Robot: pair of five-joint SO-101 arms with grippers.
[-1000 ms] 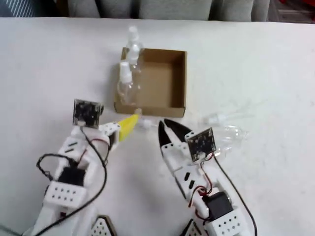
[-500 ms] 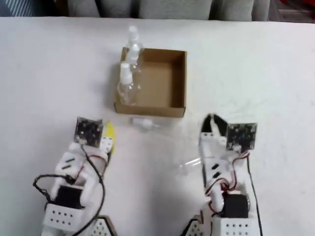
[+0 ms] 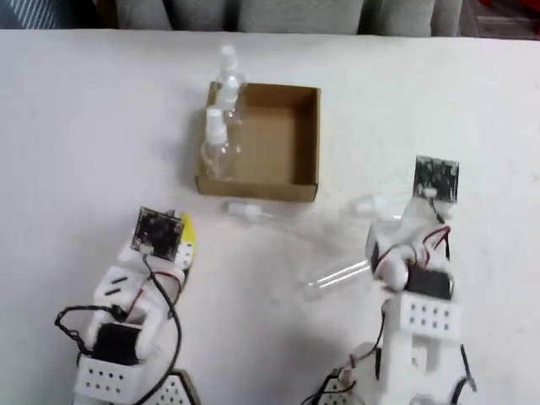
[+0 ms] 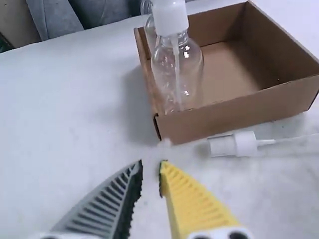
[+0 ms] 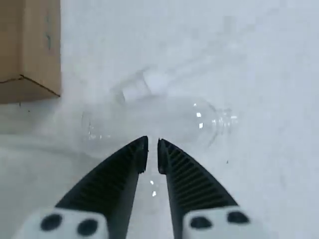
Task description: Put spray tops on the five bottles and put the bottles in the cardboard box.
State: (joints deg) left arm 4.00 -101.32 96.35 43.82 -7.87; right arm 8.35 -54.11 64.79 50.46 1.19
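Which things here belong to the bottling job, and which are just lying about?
Job: cardboard box; capped bottle in it; second capped bottle behind; loose spray top before the box; bare bottle lying down; spray top beside it.
Lying about: grey chair backs beyond the table.

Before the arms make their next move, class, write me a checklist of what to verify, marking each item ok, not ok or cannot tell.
1. The left tool is empty: ok, it holds nothing.
2. The loose spray top is reachable: probably ok. It lies on the table just in front of the cardboard box.
3. The lying bottle is ready for capping: not ok. It is on its side ahead of the right tool.
4. The right tool is open for a grasp: not ok, almost shut.
5. Room in the cardboard box: ok. One capped bottle stands in a corner.
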